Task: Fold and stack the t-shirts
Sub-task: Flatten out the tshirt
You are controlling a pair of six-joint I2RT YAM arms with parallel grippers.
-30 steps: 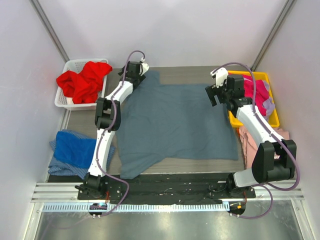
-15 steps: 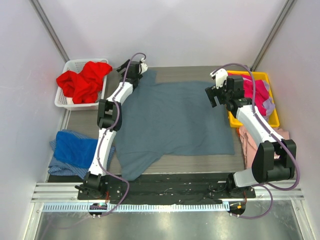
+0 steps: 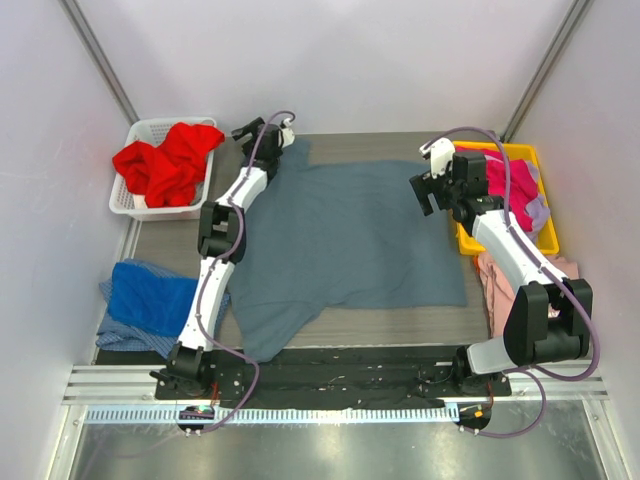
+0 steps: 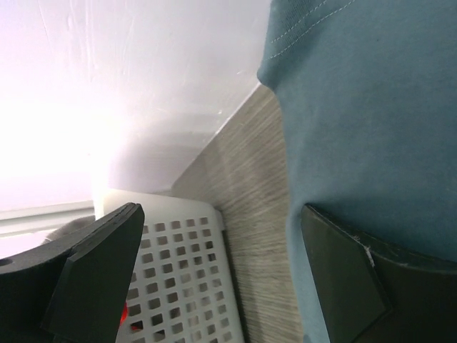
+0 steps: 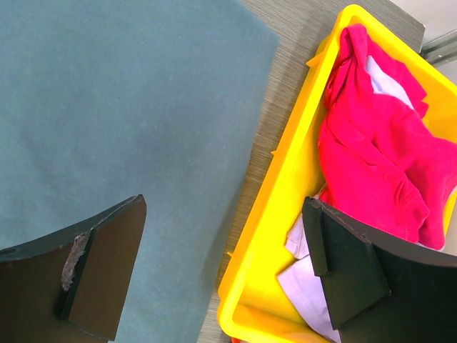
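Across the middle of the table (image 3: pixel 395 147), the slate blue-grey t-shirt (image 3: pixel 350 240) lies flat, its far edge running between the grippers. The left gripper (image 3: pixel 258 133) hovers at the far-left corner and the right gripper (image 3: pixel 428 190) at the far-right. Both have their jaws apart and hold nothing. Neither looks clearly nearer.

Robotics lab, enclosed test cell. Boxed in by plain white panels (image 3: pixel 330 60) on bare metal corner struts (image 3: pixel 97 60). Grey wood-grain worktop (image 3: pixel 370 143), edged near side with aluminium rails (image 3: pixel 330 385) and a slotted cable duct (image 3: pixel 330 413). Two arm bases (image 3: pixel 190 365) bolted on. White lattice basket (image 3: pixel 122 198) and yellow bin (image 3: pixel 528 150) stocked with t-shirts (image 3: pixel 165 160) as props.
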